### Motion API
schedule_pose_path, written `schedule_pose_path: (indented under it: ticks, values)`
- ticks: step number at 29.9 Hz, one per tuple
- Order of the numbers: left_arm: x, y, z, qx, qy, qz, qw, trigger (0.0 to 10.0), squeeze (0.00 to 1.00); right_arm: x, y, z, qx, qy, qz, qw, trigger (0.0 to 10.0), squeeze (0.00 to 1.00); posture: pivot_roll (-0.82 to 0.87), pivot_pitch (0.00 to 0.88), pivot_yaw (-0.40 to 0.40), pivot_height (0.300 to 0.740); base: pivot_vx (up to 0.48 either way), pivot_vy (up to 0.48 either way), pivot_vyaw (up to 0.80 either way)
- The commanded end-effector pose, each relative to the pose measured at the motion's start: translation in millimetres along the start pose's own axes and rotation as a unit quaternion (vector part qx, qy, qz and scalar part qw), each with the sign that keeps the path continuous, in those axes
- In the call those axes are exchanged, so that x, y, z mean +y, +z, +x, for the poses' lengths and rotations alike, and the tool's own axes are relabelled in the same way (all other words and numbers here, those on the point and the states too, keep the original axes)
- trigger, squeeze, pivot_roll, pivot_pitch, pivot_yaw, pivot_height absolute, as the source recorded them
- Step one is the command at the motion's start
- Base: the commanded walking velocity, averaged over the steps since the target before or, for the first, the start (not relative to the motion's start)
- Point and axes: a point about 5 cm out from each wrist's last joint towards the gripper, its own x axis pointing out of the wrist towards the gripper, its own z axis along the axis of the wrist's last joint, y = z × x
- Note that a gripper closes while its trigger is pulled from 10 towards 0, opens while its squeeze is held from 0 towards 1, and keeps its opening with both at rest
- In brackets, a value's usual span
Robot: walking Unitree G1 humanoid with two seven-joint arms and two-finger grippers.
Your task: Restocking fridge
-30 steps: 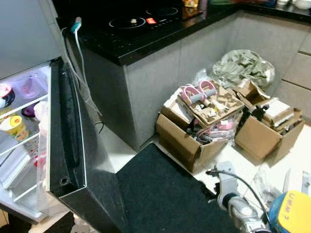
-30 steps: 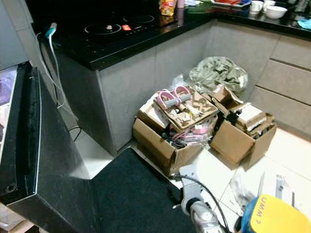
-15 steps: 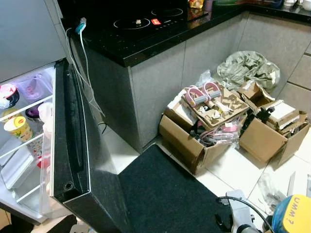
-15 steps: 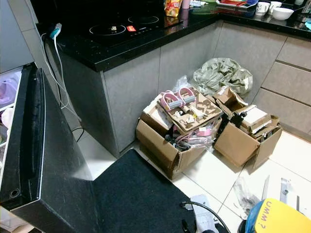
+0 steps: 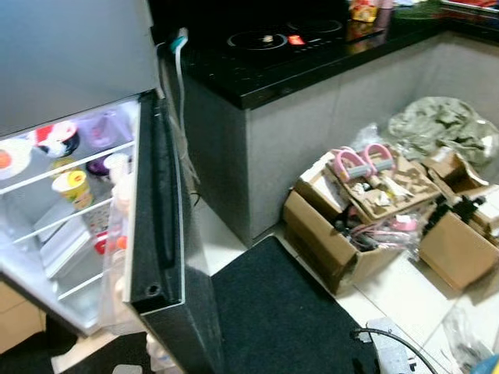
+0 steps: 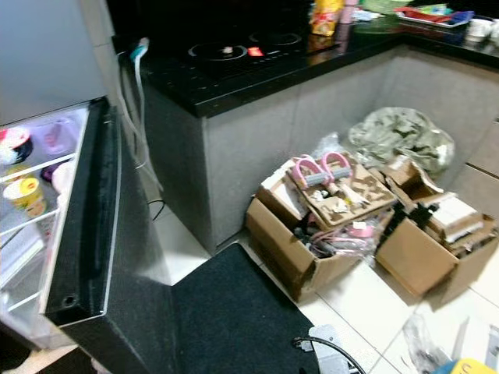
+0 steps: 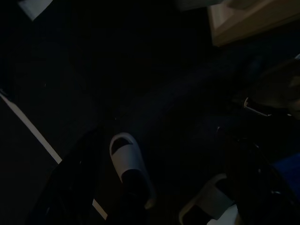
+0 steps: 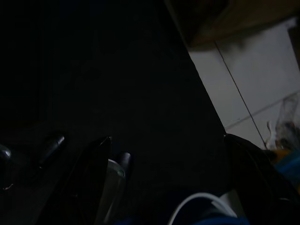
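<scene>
While the fridge [image 5: 70, 210] stands open at the left, its black door [image 5: 160, 234] swung wide, a yellow cup [image 5: 72, 187] and tubs rest on its shelves. Both sets of fingers, left [image 7: 154, 197] and right [image 8: 173, 187], hang released above the dark mat [image 5: 288, 319], near cardboard boxes [image 5: 343, 234] beside the black desk [image 5: 312, 54]

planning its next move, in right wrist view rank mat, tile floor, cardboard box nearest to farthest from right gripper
1. black mat, directly under the right gripper
2. tile floor, past the mat's side edge
3. cardboard box, farthest, past the mat's far end
</scene>
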Motion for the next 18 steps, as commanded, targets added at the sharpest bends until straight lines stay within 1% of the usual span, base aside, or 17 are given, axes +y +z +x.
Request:
schedule_pose_path:
  ticks: [1,15,16,18]
  values:
    - [-3.5,-0.7,0.4,0.002,-0.004,0.001,1.000,10.0,0.00,-0.4,-0.7,-0.2,-0.001,-0.003,0.001,1.000,10.0,0.00,-0.01,0.000,-0.024,0.740,0.000,0.000,0.80]
    - [-3.6,0.0,0.5,0.002,-0.005,0.003,1.000,10.0,0.00,-1.7,-3.4,-0.7,0.003,-0.009,0.006,1.000,10.0,0.00,-0.01,0.000,-0.024,0.740,0.000,0.000,0.80]
    - [-3.6,0.1,0.6,0.002,-0.005,0.004,1.000,10.0,0.00,-1.7,-3.9,-0.7,0.004,-0.009,0.009,1.000,10.0,0.00,-0.01,0.000,-0.024,0.740,0.000,0.000,0.56]
    - [-3.5,0.2,0.6,0.002,-0.005,0.004,1.000,10.0,0.00,-1.5,-4.1,-0.7,0.005,-0.009,0.012,1.000,10.0,0.00,-0.02,0.000,-0.021,0.740,0.000,0.000,0.00]
